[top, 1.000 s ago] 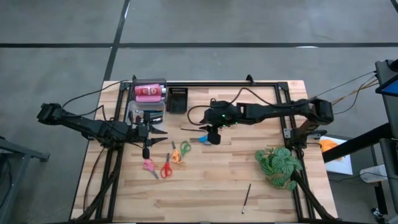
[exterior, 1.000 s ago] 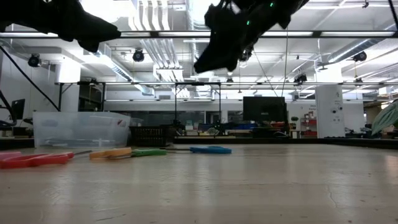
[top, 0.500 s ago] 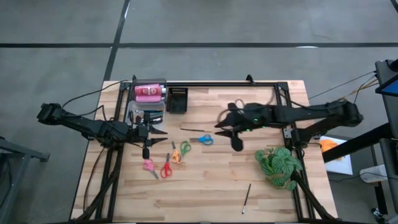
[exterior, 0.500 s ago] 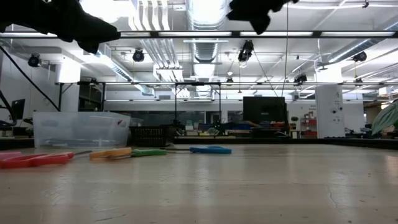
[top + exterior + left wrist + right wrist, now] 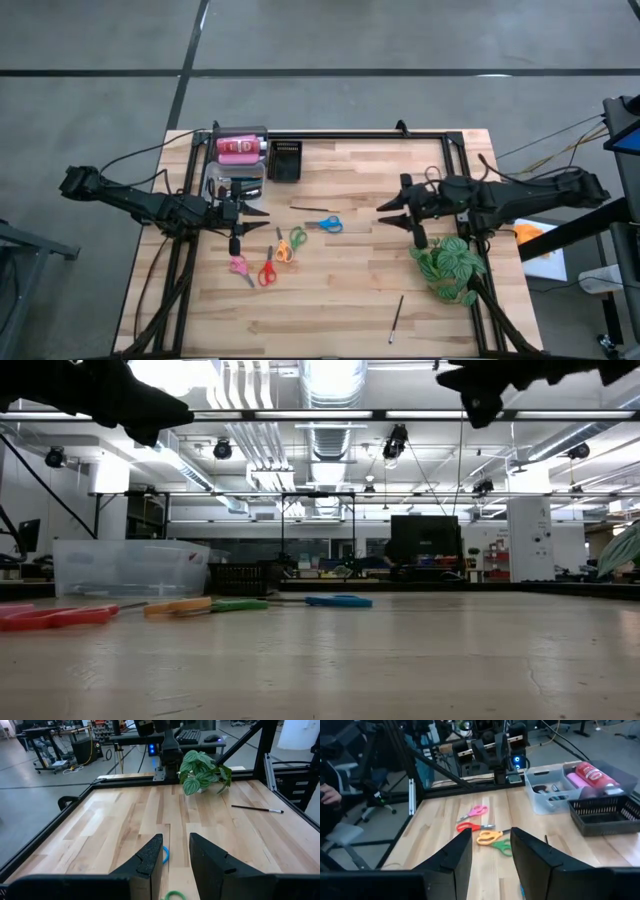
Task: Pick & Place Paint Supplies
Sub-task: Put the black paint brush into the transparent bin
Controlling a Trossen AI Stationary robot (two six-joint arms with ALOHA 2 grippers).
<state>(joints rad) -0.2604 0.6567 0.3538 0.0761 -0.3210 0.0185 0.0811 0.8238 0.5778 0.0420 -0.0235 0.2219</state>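
Several small plastic-handled scissors lie flat on the pale wooden table (image 5: 330, 290): blue-handled scissors (image 5: 322, 223) at centre frame, an orange and green pair (image 5: 290, 243) just below-left, pink scissors (image 5: 240, 267) and red scissors (image 5: 267, 273) lower left. They look light, stiff and thin, best pinched across the blades or at the pivot. The left gripper (image 5: 247, 213), by the clear plastic tub (image 5: 236, 183) at upper left, and the right gripper (image 5: 398, 205), beside the green leafy plant (image 5: 447, 266) at right, both hang narrowly parted and empty.
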